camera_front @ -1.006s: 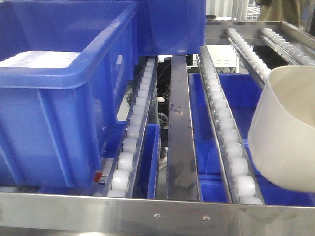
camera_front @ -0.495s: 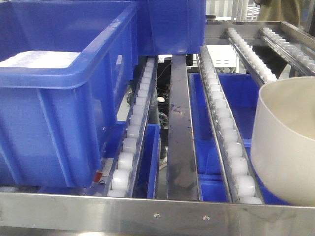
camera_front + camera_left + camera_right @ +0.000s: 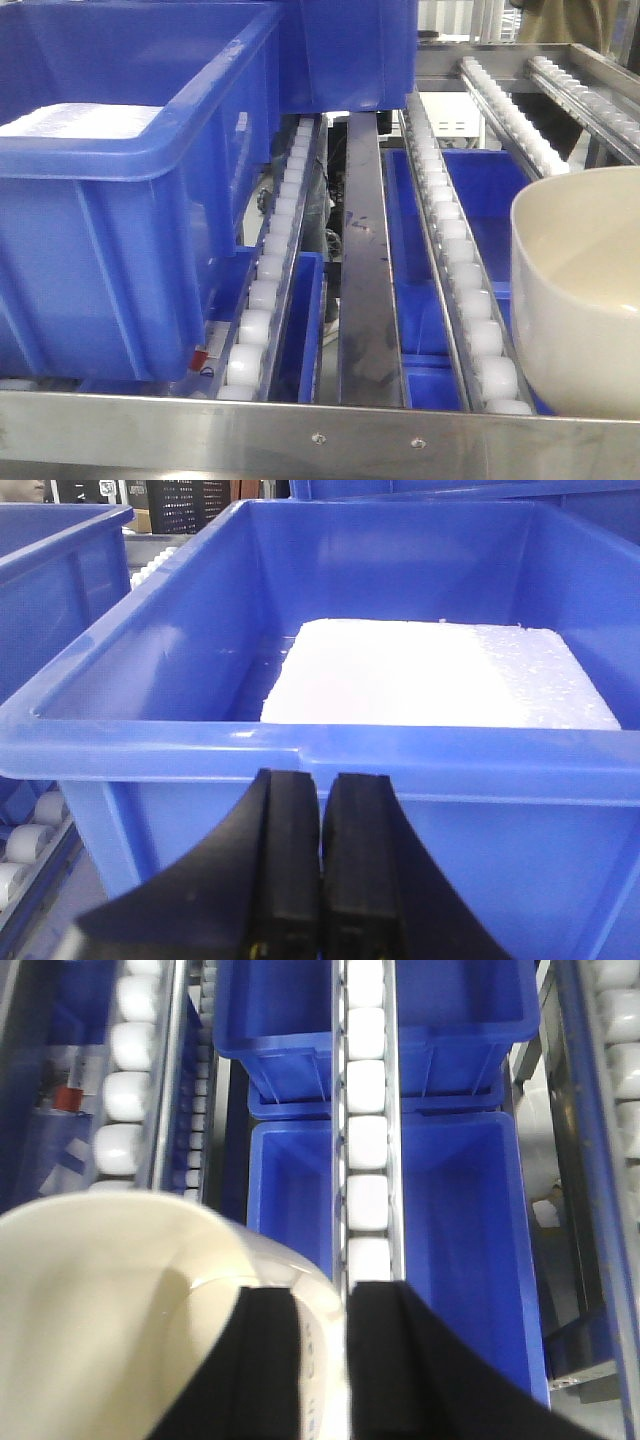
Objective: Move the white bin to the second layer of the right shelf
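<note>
The plain, unlabelled cream-white glossy plastic tub (image 3: 580, 300) sits mouth-up at the front right of the sloping rack level of white rollers between grey metal rails (image 3: 455, 250), whether resting on it cannot be told. The right claw (image 3: 322, 1360) grips its rim, one black finger inside and one outside. The left claw (image 3: 322, 870) hangs with fingers pressed together, empty, before a large blue rectangular plastic crate (image 3: 150, 680) holding a white foam slab (image 3: 440, 675).

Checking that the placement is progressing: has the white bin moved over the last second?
Yes. In the front view the white bin has tipped from tilted toward upright, its mouth now showing, and sunk lower against the roller track beside it.
</note>
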